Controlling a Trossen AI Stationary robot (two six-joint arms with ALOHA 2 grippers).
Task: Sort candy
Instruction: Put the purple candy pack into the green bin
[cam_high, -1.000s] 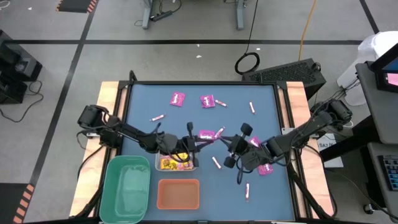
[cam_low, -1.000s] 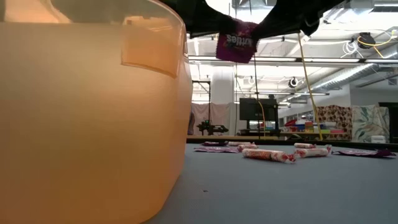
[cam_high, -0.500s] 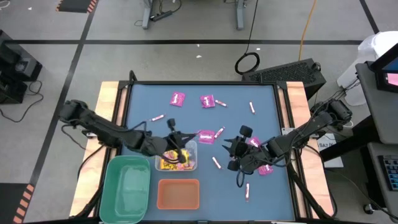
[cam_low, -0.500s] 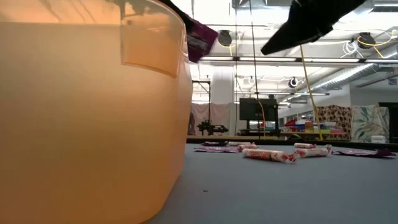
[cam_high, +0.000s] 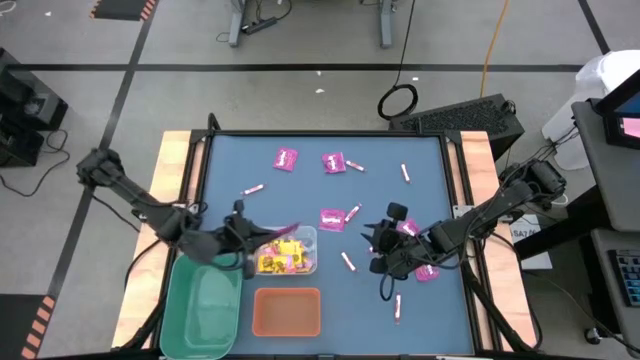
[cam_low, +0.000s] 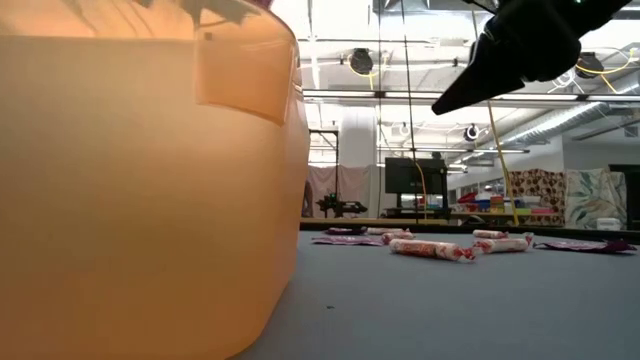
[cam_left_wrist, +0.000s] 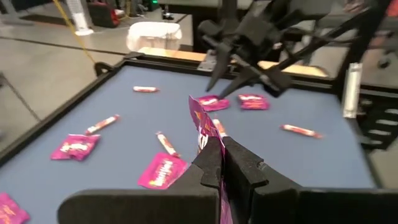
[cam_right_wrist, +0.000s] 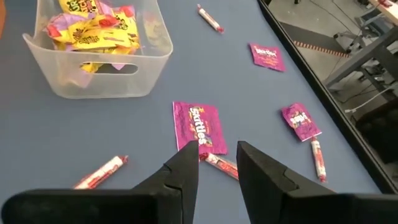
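Magenta foil, thin and limp, is pinched by its edge in the left hand (cam_left_wrist: 222, 163) near the green bin (cam_high: 200, 300); this packet (cam_left_wrist: 202, 121) probably weighs little and may slip. The right hand (cam_right_wrist: 216, 155) is spread slightly above another packet (cam_right_wrist: 198, 126) on the worktop (cam_high: 420, 210), empty.

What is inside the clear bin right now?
The clear bin holds a heap of yellow packets, with something pink or red among them. What lies beneath the heap is covered.

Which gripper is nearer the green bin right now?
Left. The left gripper, shut on a magenta packet, is at the green bin's upper edge; the right gripper is across the table.
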